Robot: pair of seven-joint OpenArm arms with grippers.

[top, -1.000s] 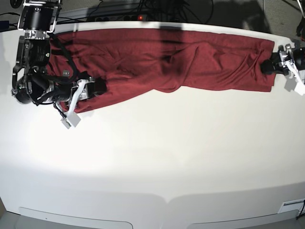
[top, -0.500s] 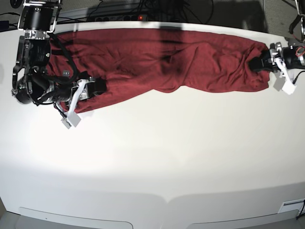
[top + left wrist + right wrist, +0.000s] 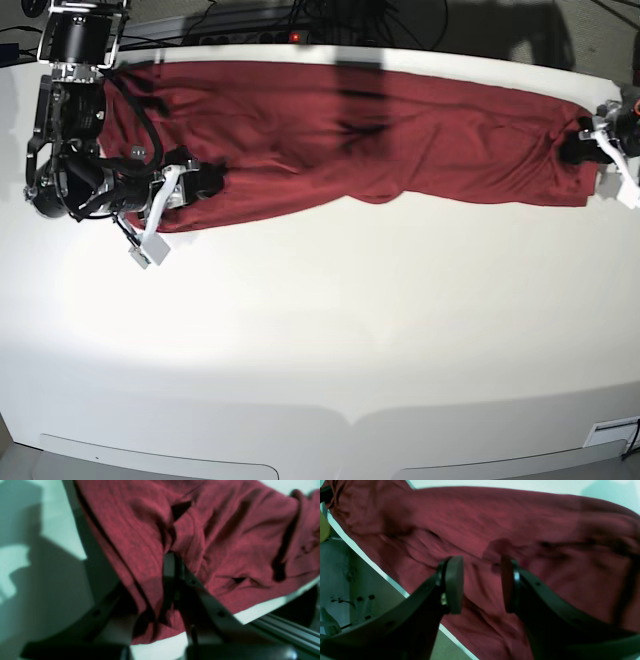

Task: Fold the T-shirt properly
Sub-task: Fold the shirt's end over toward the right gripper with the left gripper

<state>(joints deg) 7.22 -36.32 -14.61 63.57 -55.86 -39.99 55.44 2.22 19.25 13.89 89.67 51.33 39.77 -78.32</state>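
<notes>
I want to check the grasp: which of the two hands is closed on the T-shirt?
The left hand: its fingers pinch the T-shirt. The right hand is open, with nothing between its fingers.

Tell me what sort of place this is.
Probably a robotics lab bench, not a home. A bare white table carries only a maroon shirt; two robot arms work its ends, and cables and a power strip lie behind the table.

No readable text, labels, brand names, numbers or signs appear in any view — the plain dark red T-shirt bears no print, and the white tabletop carries no markings.
</notes>
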